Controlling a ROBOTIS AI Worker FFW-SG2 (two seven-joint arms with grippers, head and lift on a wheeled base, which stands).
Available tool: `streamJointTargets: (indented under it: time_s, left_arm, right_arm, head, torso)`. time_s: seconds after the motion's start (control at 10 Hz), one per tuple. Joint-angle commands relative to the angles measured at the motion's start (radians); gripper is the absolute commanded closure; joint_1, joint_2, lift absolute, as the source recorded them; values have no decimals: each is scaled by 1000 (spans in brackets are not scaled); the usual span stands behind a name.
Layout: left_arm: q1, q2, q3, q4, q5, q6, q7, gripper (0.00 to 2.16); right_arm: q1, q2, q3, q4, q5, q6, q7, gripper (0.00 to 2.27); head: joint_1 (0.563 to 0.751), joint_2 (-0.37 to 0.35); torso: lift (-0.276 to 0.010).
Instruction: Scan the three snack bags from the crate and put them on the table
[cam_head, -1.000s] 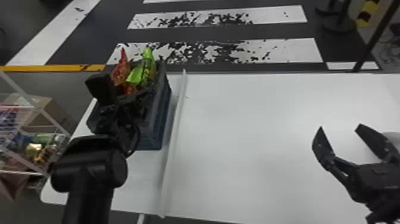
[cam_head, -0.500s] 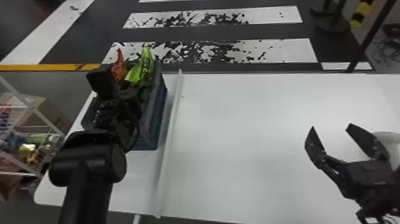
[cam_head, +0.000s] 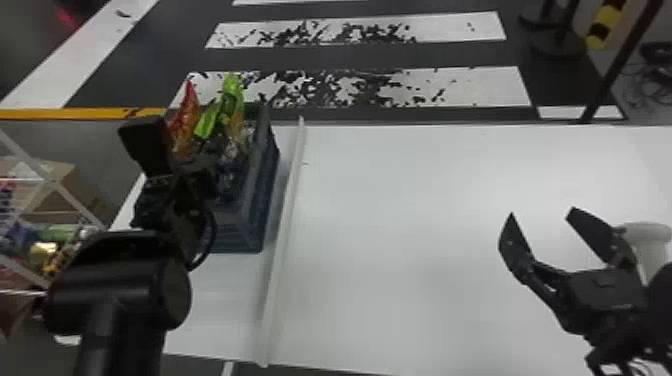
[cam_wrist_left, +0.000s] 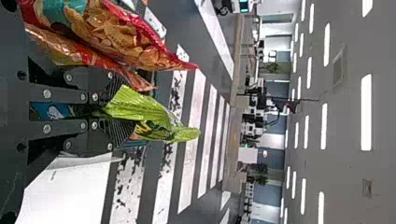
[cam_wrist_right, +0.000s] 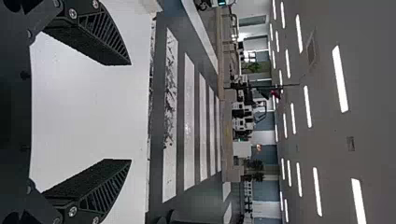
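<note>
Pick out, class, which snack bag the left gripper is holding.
The green bag: it is pinched in the left gripper, whereas the red bag sits outside the fingers.

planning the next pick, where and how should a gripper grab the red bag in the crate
Probably best by the narrow upper end of the red bag, coming down from above with the jaws on its two broad faces. That end tapers and sticks up out of the crate, while the fuller body sits lower, with the green bag close on its right.
</note>
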Motion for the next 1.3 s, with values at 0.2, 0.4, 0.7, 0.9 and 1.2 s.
streamJointTargets:
  time_s: [0.2, 0.4, 0.7, 0.9, 1.2]
  left_arm:
    - [98, 15, 34, -227, 6, 69, 30, 2013]
    - [135, 30, 36, -379, 12, 198, 44, 2013]
    - [184, 56, 68, -652, 90, 453, 50, 2013]
    - [191, 63, 69, -770, 130, 539, 102, 2013]
    - [190, 59, 123, -779, 322, 527, 93, 2017]
  right_arm:
    - [0, 13, 20, -7, 8, 8, -3, 147]
    - [6, 14, 20, -21, 14, 2, -6, 161]
    - [6, 23, 20, -33, 21, 2, -11, 164]
    - [3, 28, 22, -35, 24, 5, -14, 164]
    - [1, 27, 22, -38, 30, 14, -15, 164]
  head:
    - [695, 174]
    - [695, 184]
    - [695, 165]
    - [695, 154]
    - [695, 135]
  torso:
    - [-94]
    - [-94]
    - [-94]
    - [-94]
    - [-94]
